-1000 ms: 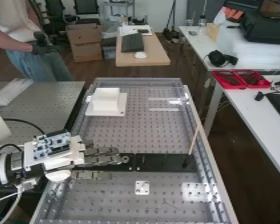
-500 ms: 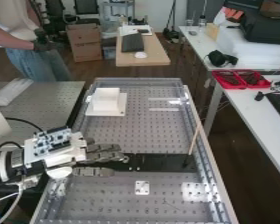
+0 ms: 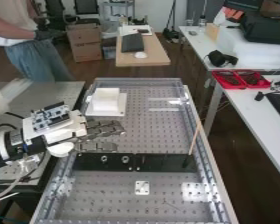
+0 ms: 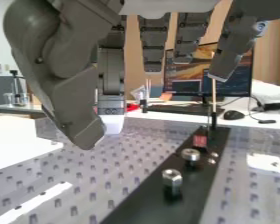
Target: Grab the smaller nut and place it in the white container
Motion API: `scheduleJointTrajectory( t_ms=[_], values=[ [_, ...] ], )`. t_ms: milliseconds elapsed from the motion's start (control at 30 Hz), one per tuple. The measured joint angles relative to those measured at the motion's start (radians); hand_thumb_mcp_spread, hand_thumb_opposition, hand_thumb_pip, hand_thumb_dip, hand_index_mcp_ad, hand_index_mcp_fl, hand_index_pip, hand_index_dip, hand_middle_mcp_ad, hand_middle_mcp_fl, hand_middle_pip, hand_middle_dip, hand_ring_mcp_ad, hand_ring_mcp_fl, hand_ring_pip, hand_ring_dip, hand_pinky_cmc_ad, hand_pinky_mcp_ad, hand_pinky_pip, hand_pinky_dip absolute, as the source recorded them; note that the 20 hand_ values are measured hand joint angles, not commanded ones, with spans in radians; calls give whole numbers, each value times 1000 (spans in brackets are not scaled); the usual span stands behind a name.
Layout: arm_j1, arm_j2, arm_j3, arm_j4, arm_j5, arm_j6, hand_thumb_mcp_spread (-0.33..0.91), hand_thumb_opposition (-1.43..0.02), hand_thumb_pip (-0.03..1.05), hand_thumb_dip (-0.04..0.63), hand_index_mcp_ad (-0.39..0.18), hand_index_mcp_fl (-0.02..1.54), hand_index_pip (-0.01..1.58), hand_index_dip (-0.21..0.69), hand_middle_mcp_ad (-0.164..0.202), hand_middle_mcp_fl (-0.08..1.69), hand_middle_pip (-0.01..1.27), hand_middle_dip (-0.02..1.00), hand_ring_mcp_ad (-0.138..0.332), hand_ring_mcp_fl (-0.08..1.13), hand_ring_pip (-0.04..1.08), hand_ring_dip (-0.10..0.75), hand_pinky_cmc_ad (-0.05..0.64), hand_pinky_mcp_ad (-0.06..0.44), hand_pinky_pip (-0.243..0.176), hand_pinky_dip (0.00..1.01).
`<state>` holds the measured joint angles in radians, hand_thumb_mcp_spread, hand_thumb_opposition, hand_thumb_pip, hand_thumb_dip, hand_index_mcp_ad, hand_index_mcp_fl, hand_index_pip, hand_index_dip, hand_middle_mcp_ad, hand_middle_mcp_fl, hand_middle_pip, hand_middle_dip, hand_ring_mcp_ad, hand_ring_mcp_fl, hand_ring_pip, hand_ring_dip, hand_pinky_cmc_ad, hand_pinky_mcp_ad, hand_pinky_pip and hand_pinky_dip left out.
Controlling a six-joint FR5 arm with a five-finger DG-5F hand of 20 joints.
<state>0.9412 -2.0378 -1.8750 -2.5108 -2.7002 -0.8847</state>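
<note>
- Hand (image 3: 104,129) is hanging just beyond the black strip (image 3: 165,163), on the container's side; fingers are pointing out nearly straight, spread from the thumb, holding nothing.
- Change: the hand is shifting off the strip toward the container's side; its fingers were covering the arm-end nut in the high view, now that nut is showing.
- Arm-end nut (image 4: 172,179) is standing on the strip, looking like the smaller one, judging by the wrist view; not certain.
- White container (image 3: 106,95) is sitting on a white plate (image 3: 121,111), well beyond the strip, past the hand.
- Other nut (image 4: 190,155) is standing on the strip beside the first, apart from it.
- Thin rod (image 3: 195,136) is rising at the strip's far end.
- Meaning: no nut is travelling yet, so the task is still sitting at the pick; the hand is probably needing to return over the strip, minding the neighbouring nut.
</note>
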Motion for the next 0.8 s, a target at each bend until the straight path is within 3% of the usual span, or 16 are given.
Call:
scheduleJointTrajectory(
  t_ms=[367, 800],
  values=[
    [71, 89, -1, -58, -74, -26, 394, -897, 709, 220, -176, 400, 1508, -75, 66, 99, 138, 236, 120, 0, 91, 110, 346, 279, -75, 424],
    [188, 184, -81, 4, -71, 54, 394, -897, 709, 220, -173, 400, 1508, -75, 73, 115, 134, 239, 115, 0, 93, 110, 353, 278, -75, 424]
  ],
)
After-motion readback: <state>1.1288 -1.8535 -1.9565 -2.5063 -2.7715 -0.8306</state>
